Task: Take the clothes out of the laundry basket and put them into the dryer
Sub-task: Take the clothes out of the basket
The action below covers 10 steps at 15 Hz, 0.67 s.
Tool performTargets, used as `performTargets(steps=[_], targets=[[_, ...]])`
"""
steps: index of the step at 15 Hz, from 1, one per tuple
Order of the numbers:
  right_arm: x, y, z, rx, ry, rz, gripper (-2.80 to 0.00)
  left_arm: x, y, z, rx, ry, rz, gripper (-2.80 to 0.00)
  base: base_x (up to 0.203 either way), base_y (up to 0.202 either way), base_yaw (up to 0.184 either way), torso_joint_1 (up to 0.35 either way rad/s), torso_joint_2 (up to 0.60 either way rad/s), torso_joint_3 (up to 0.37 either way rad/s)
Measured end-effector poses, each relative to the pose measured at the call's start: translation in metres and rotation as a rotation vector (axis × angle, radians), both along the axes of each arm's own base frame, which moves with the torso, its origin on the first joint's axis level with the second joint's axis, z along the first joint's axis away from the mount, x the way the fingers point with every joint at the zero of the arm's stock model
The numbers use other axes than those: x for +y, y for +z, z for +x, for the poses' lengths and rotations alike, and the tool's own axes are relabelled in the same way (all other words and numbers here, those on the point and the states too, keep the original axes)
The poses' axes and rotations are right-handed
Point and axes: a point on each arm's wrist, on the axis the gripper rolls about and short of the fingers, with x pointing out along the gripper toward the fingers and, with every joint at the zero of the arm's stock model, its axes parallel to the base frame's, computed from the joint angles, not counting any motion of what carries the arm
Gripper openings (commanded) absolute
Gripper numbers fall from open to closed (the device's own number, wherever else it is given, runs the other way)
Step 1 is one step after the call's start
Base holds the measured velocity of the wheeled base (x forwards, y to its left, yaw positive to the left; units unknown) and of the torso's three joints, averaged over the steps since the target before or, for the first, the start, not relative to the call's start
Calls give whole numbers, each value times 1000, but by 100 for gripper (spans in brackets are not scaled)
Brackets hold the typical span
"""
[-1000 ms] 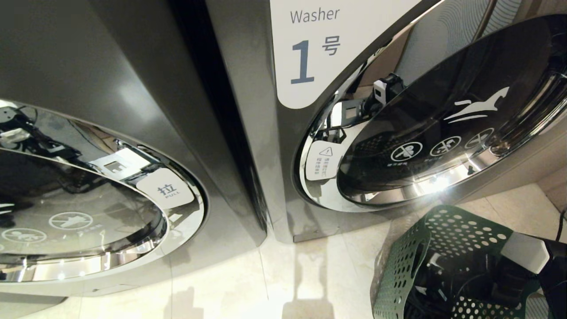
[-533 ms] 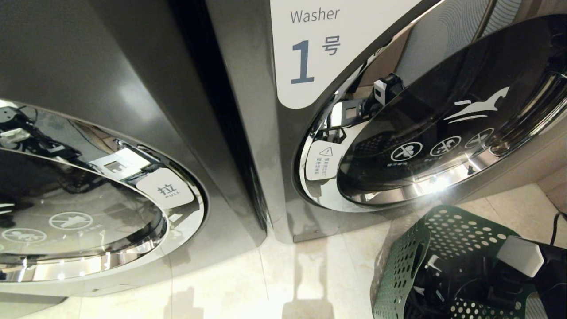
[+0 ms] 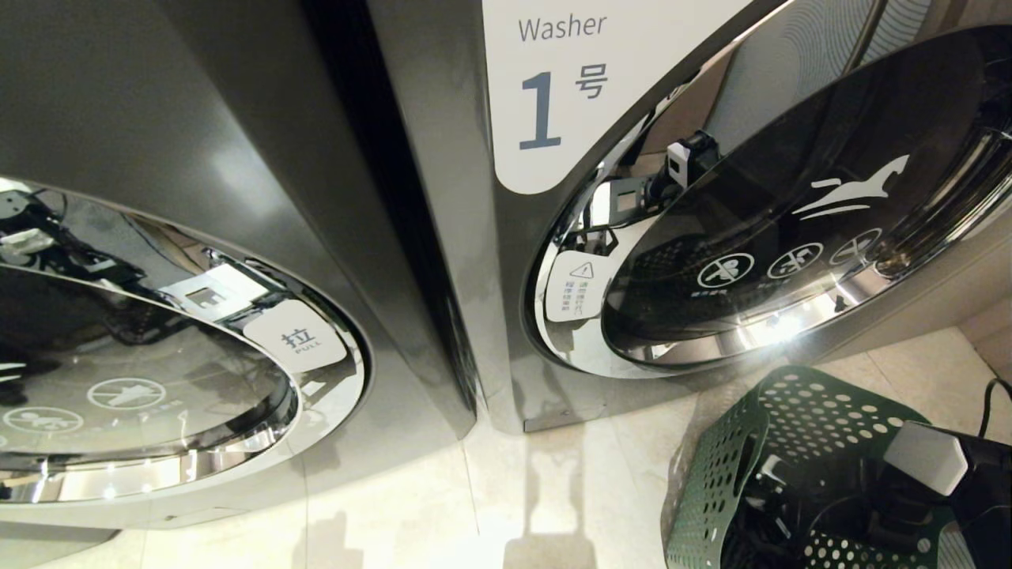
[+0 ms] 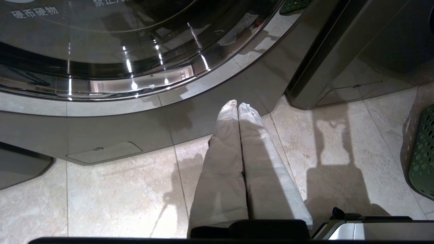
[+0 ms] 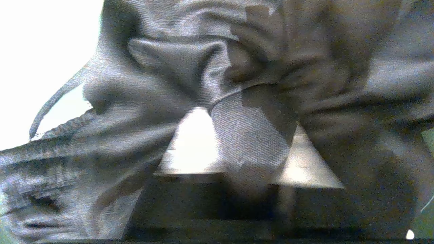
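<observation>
1. Left machine [image 3: 158,158]: dark grey stack at the left of the head view; its chrome-rimmed round door [image 3: 142,379] carries a white pull tab [image 3: 294,338] and is closed
2. Left gripper [image 4: 237,105]: parked above the tiled floor [image 4: 118,189] in front of that machine; pale fingers [image 4: 223,152] pressed together, holding nothing
3. Washer 1 [image 3: 474,276]: grey stack right of centre, white label [image 3: 569,79] reading "Washer 1"; round door with white horse logo [image 3: 850,190], closed. Judged not to be the dryer; no dryer door is identifiable in view, so the load target is not located
4. Laundry basket [image 3: 711,482]: dark green, perforated walls, on the floor at the lower right, just in front of Washer 1
5. Clothes [image 5: 210,67]: dark fabric inside the basket, bunched against the right wrist camera
6. Right gripper [image 3: 885,514]: reaching down into the basket; fingers clamped on a fold of the clothes
7. Risks, judged: a thin pinch may slip on lifting; trailing fabric or cord could snag the basket rim and tip the basket; a hanging garment could drag over the floor
</observation>
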Motion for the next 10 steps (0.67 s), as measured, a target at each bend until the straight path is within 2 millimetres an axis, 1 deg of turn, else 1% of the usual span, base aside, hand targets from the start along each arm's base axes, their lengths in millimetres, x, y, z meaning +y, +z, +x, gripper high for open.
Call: performTargets(steps=[2,5,8,10], targets=[[-1,5,1,-2,-2,-1,-280,0,0,0,0,0,0,-280,0,0,0,0,0,0],[-1,20,2,-3,-6,0,-280,0,0,0,0,0,0,-280,0,0,0,0,0,0],[-4,37,-6,9,-20,8,-280,0,0,0,0,0,0,-280,0,0,0,0,0,0],[-1,53,-16,28,-25,18,-280,0,0,0,0,0,0,-280,0,0,0,0,0,0]])
